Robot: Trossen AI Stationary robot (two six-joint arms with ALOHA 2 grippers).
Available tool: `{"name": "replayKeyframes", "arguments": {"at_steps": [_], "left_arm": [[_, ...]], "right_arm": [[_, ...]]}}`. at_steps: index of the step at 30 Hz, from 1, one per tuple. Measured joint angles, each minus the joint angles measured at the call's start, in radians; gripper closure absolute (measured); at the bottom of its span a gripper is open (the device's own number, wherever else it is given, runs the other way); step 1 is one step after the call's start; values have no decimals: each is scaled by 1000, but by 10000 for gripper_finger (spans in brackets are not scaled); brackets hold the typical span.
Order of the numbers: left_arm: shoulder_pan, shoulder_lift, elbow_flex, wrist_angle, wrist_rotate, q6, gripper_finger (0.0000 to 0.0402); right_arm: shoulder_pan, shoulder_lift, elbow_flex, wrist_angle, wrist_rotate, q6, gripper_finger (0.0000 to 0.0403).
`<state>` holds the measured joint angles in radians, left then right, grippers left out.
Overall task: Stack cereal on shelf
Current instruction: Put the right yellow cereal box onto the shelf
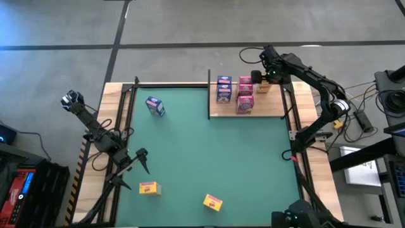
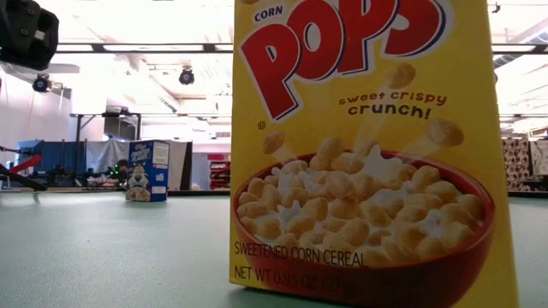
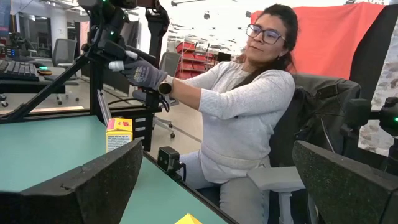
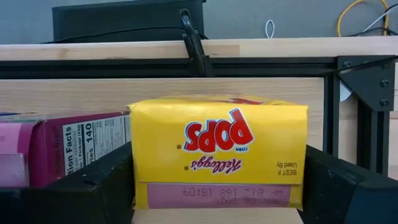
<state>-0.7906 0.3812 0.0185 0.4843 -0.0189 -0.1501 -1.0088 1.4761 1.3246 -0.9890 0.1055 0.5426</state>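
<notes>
Holding the right gripper (image 4: 217,186) at the shelf (image 1: 278,114) in the far right corner, I see its fingers spread either side of a yellow cereal box (image 4: 217,149), beside the pink box (image 4: 62,149). Closing off-centre could shove it into that neighbour or topple it; the left gripper (image 1: 142,158) waits spread, near left.

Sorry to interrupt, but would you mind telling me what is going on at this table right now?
The robot is stacking small cereal boxes on the wooden shelf at the table's far right. The right gripper is there with a yellow Corn Pops box between its fingers, beside the pink boxes and blue boxes. The left gripper waits open at the near left. Another blue box and two yellow boxes remain on the green mat.
</notes>
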Motion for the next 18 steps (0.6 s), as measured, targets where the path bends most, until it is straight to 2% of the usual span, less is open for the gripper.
{"name": "replayKeyframes", "arguments": {"at_steps": [6, 18], "left_arm": [[0, 0, 0, 0, 0, 0, 3], [0, 0, 0, 0, 0, 0, 3]], "right_arm": [[0, 0, -4, -12, 0, 7, 101], [0, -2, 16, -82, -9, 7, 103]]}}
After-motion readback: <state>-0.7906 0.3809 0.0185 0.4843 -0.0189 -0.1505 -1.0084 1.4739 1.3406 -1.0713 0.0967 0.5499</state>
